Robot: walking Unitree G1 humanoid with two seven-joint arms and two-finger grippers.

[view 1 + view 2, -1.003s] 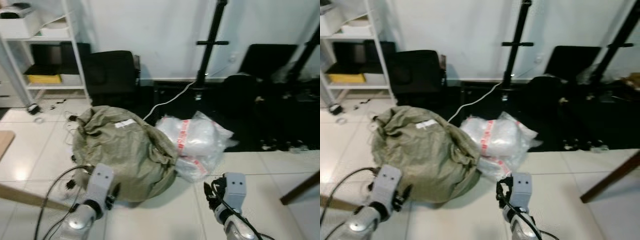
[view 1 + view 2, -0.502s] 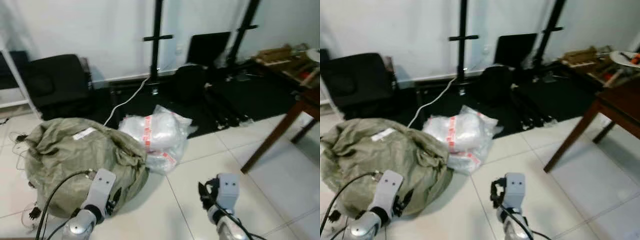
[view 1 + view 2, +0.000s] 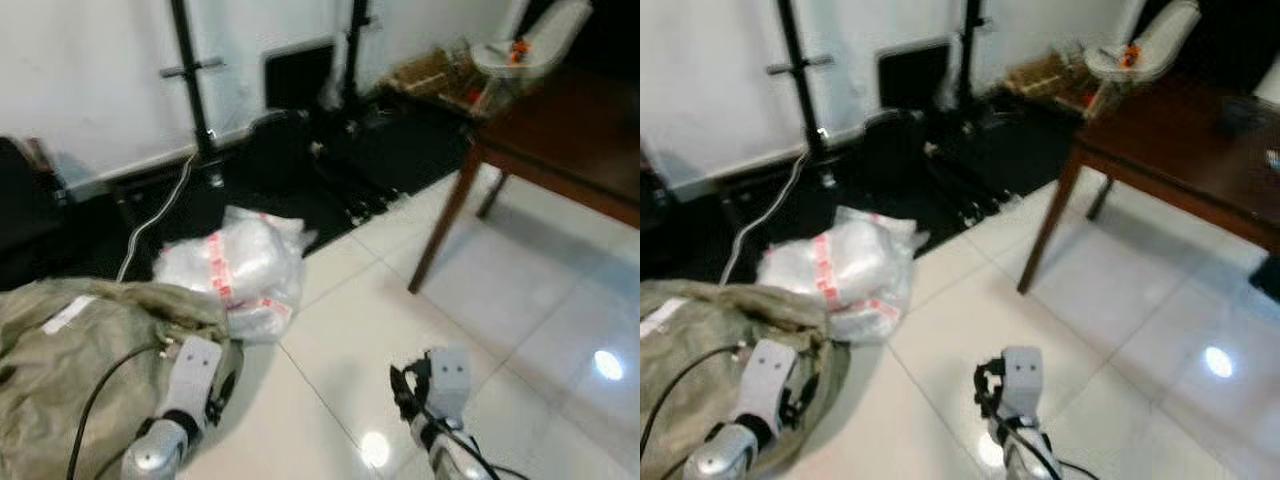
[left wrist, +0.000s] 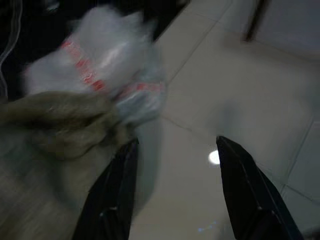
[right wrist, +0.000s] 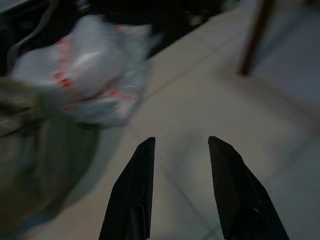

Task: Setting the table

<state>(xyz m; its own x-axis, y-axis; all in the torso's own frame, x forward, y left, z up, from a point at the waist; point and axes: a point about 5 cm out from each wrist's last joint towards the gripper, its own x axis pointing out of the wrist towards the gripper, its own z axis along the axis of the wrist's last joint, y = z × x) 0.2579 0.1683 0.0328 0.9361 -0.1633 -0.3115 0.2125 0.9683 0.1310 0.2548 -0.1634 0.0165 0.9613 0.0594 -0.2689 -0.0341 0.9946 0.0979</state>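
A white chair [image 3: 520,55] is seen at two o'clock behind the dark wooden surface [image 3: 560,150]; likely rigid. What lies on it is blurred. Both the left claw [image 4: 175,195] and the right claw [image 5: 180,185] are spread, empty, above the floor [image 3: 480,300].

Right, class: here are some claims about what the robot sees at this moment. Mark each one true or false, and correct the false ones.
1. Both grippers are empty. True: the left gripper and right gripper are open over bare floor tiles.
2. The clear plastic bag lies on the wooden table. False: it lies on the floor, against the olive sack.
3. The wooden table stands to the robot's right. True.
4. The olive sack hangs from a black stand. False: it lies on the floor.
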